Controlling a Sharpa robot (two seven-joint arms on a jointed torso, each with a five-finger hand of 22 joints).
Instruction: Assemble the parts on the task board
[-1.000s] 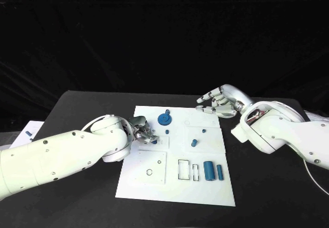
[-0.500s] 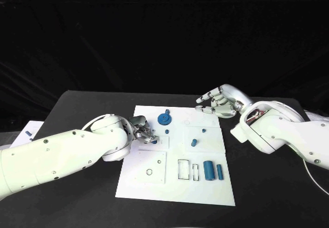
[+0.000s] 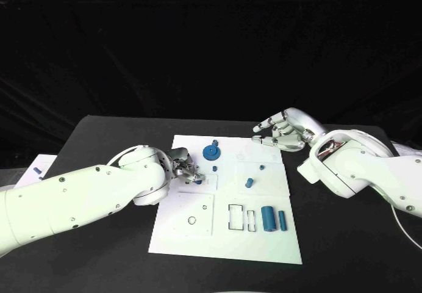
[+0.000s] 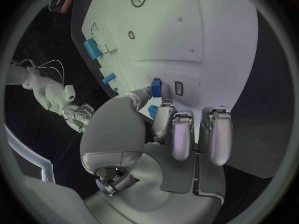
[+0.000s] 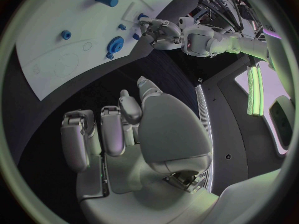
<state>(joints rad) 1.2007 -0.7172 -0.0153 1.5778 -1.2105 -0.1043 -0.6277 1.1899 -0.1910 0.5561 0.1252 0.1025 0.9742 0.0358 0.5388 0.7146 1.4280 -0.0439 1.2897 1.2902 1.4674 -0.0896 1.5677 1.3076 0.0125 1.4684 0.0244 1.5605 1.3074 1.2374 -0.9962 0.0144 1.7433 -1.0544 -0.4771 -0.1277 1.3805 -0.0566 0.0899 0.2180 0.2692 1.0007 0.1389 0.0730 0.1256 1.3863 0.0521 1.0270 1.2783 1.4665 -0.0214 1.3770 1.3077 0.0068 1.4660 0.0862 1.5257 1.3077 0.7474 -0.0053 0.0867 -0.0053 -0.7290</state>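
In the head view the left hand (image 3: 185, 169) is low over the left side of the task board (image 3: 230, 244), and a small blue part (image 3: 199, 179) sits right at its fingertips. The blue gear (image 3: 211, 152) stands just beyond this hand, and two blue pegs (image 3: 249, 182) lie a little further toward the right arm. Two blue cylinders (image 3: 274, 220) rest well apart from the hand, at the near end of the board. The right hand (image 3: 286, 131) hovers past the board's far right corner, with curled fingers and nothing in them.

In the left wrist view the left hand (image 4: 159, 134) pinches the small blue part (image 4: 156, 88) between thumb and fingers, right beside a small rectangular slot (image 4: 179, 88) in the board.

In the right wrist view the right hand (image 5: 124, 129) is empty, fingers bent loosely inward, well apart from the task board (image 5: 74, 45).

The risk, as it seems: the pinch is only at the tips, so the part can tilt or slip when it is pressed, and then jam on the slot's edge or fall flat on the board.
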